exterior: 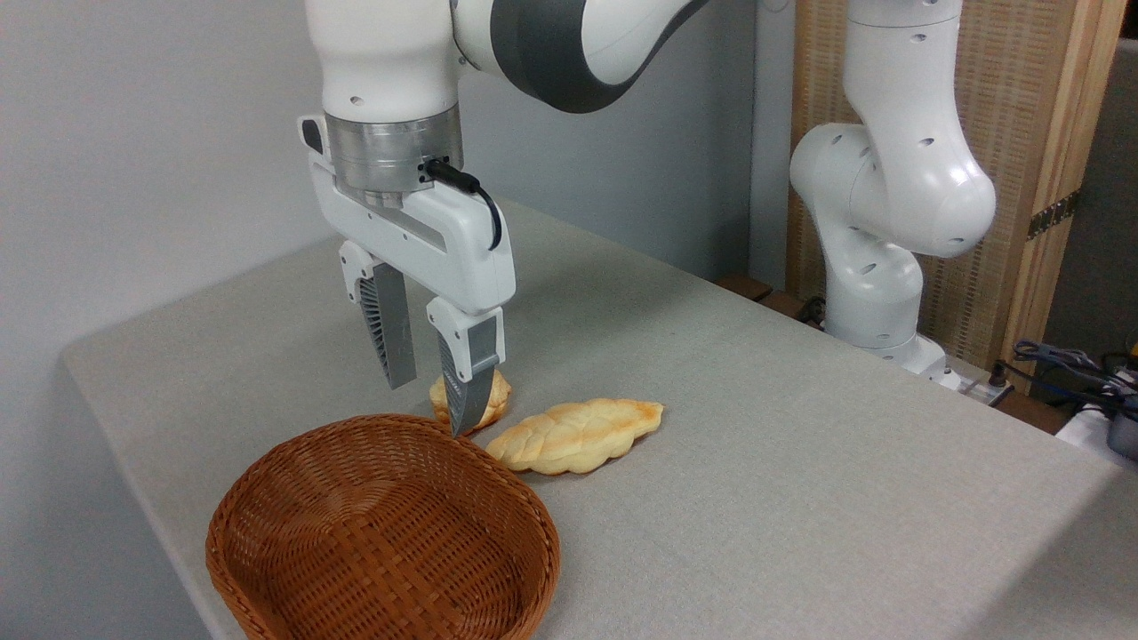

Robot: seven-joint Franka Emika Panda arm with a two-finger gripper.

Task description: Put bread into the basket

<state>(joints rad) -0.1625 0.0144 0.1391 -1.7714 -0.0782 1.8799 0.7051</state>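
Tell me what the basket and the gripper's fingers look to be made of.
The basket: woven wicker, reddish-brown with a slight sheen; interlaced strands and a braided rim show. The gripper fingers: probably grey matte plastic or rubber, judging by their ribbed sides; uncertain.

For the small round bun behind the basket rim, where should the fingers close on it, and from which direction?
Probably from straight above, closing across the small bun's middle. It lies flat on the table, compact and roundish, so its narrow width fits between the open fingers. The basket rim stands close in front and the longer braided loaf lies to its right, so a sideways approach looks crowded.
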